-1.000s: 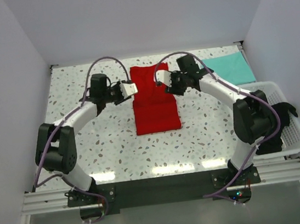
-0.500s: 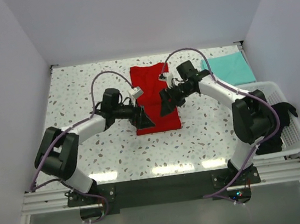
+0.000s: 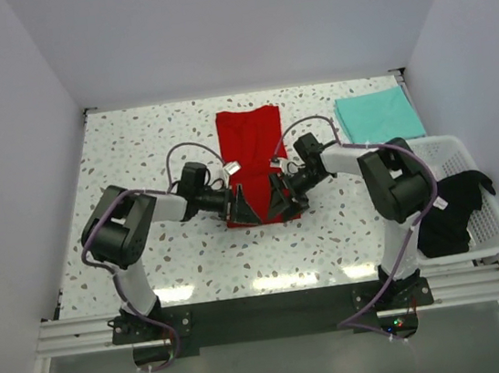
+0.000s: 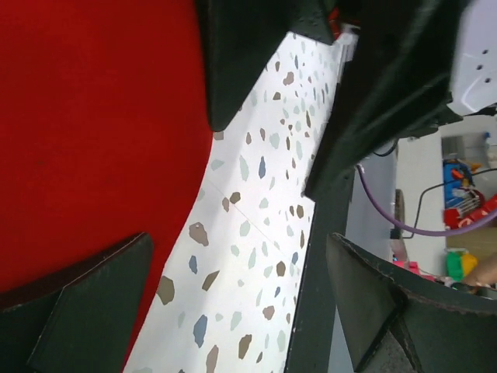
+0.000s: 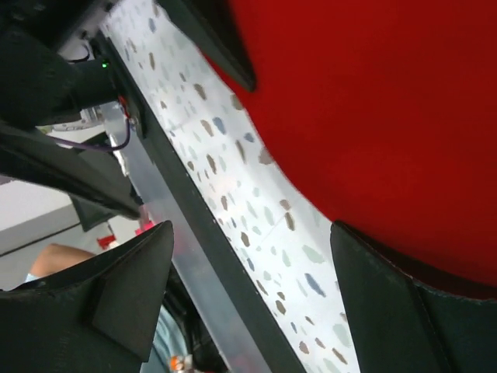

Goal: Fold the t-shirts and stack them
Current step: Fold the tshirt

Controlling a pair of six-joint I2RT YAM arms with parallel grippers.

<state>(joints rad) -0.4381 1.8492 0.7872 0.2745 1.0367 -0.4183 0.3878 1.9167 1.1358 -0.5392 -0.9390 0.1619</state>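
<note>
The red t-shirt [image 3: 249, 145] lies on the table as a long narrow folded strip running away from the arms. My left gripper [image 3: 241, 208] and right gripper [image 3: 279, 203] sit low, side by side at its near edge, both open. In the left wrist view the left gripper [image 4: 241, 303] straddles speckled table, with red cloth [image 4: 93, 116] under its left finger [image 4: 78, 311]. In the right wrist view the right gripper [image 5: 248, 295] holds nothing and red cloth [image 5: 388, 101] reaches its right finger [image 5: 411, 311]. The mint-teal t-shirt [image 3: 376, 115] lies folded at the back right. The black t-shirt [image 3: 450, 206] is in the basket.
A white lattice basket [image 3: 492, 246] stands at the right edge of the speckled table [image 3: 152, 144], with the black cloth spilling over its rim. White walls close in the left, back and right sides. The arm bases sit on a dark rail at the near edge.
Both grippers have swung from the far half of the red t-shirt down to its near edge and opened wide. The red shirt lies much as before.
</note>
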